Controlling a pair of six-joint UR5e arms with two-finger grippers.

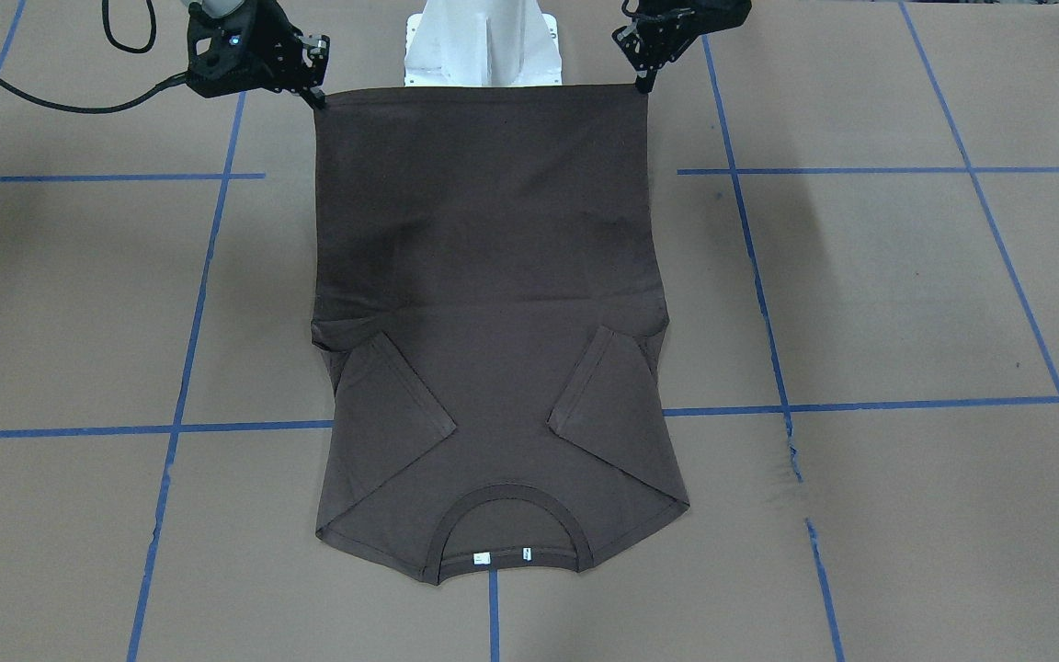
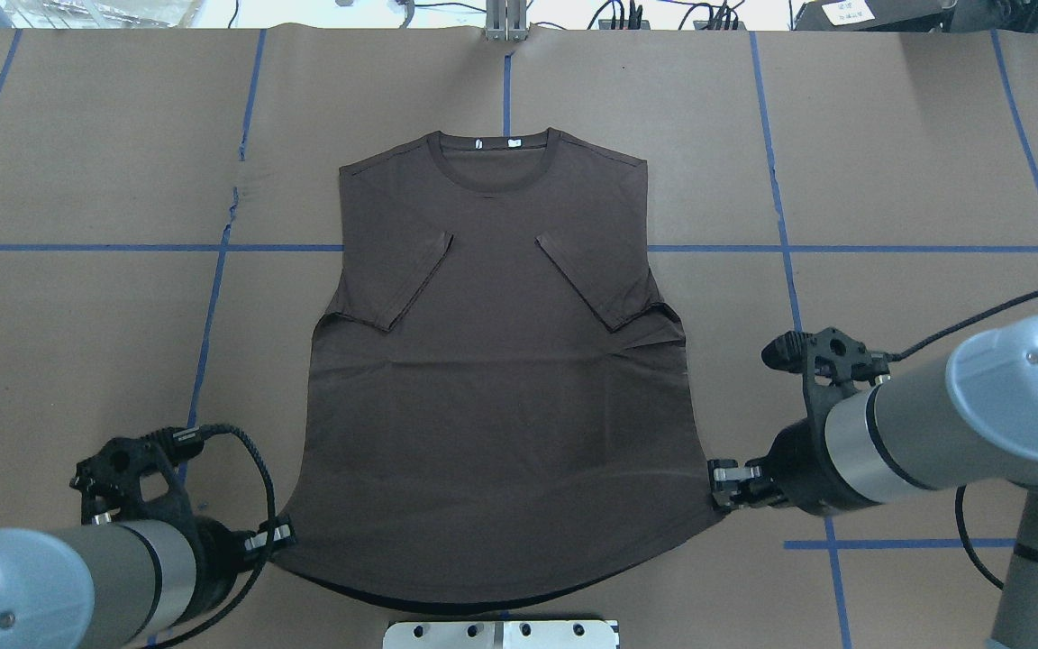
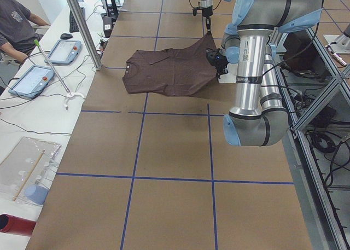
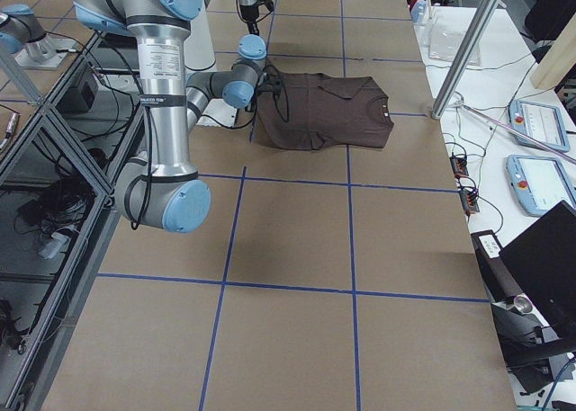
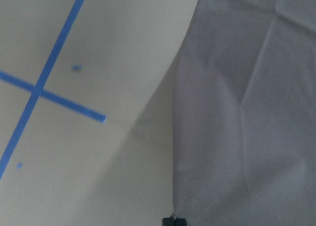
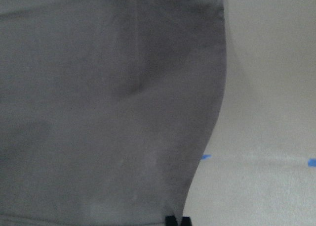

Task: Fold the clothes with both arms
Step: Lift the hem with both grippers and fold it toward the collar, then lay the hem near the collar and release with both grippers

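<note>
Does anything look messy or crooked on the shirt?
A little. The T-shirt bunches into a lumpy crease below its folded-in sleeve on the side of the right gripper; the other sleeve lies flatter.

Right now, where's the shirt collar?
Overhead view: the collar is at the far end of the shirt, centred near the blue tape line, opposite the end held by the left gripper and right gripper.

open table (image 2: 888, 135) flanks the t-shirt (image 2: 492, 406) on both sides; the white pedestal (image 2: 501, 634) stands near its hem.
</note>
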